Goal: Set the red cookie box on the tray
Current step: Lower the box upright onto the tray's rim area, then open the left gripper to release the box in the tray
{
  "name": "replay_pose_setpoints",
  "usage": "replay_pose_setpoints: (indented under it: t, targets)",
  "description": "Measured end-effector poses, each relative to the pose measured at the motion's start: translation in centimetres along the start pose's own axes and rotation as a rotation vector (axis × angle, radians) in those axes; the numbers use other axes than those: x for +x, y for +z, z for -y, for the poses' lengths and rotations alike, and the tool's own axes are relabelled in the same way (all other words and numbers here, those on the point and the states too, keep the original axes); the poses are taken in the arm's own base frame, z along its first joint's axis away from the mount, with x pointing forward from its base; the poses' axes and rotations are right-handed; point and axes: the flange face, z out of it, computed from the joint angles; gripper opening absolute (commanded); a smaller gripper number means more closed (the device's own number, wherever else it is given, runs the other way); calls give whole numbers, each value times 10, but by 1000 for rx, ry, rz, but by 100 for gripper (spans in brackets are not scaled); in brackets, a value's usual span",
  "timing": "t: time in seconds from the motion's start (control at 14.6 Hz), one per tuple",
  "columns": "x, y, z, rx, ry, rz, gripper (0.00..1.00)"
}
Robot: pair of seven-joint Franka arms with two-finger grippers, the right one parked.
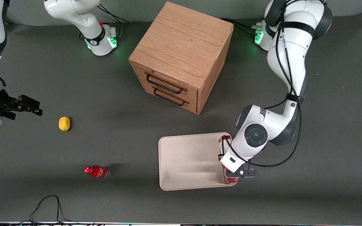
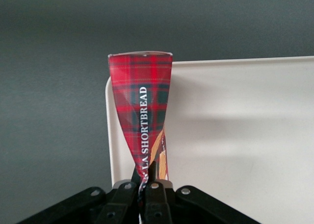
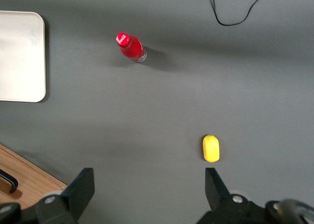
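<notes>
The red cookie box (image 1: 223, 143), a long tartan carton, lies lengthwise along the edge of the cream tray (image 1: 187, 160) that is toward the working arm's end. My left gripper (image 1: 228, 165) is shut on it near its middle, and the wrist hides that part in the front view. In the left wrist view the black fingers (image 2: 156, 172) pinch the red cookie box (image 2: 142, 96), which reaches out over the rim of the tray (image 2: 235, 126). I cannot tell whether the box touches the tray. A shadow falls on the tray beside it.
A wooden drawer cabinet (image 1: 181, 53) stands farther from the front camera than the tray. A small red bottle (image 1: 96, 171) and a yellow lemon (image 1: 64, 123) lie toward the parked arm's end. A black cable (image 1: 47, 204) loops at the table's near edge.
</notes>
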Motion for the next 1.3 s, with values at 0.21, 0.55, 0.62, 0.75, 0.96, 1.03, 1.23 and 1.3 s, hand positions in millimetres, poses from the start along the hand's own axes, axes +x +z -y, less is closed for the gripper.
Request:
replay_pose_setpoints:
  t: [0.21,0.55,0.62,0.75,0.96,1.03,1.23,1.3]
  targets:
    - [-2,4,-1,-1,4,-2,100]
    - [0,-1,-1,3,5,-11,100]
    - [0,-4,-1,3,0,-11,100]
    - [1,-21,-1,16,-23,10,100]
    - [0,-90,-3,38,-48,37,100]
    - [-2,-122,-3,44,-50,43,100]
    - [-21,-218,-4,54,-43,56,100]
    - [-29,-247,-5,52,-39,53,100]
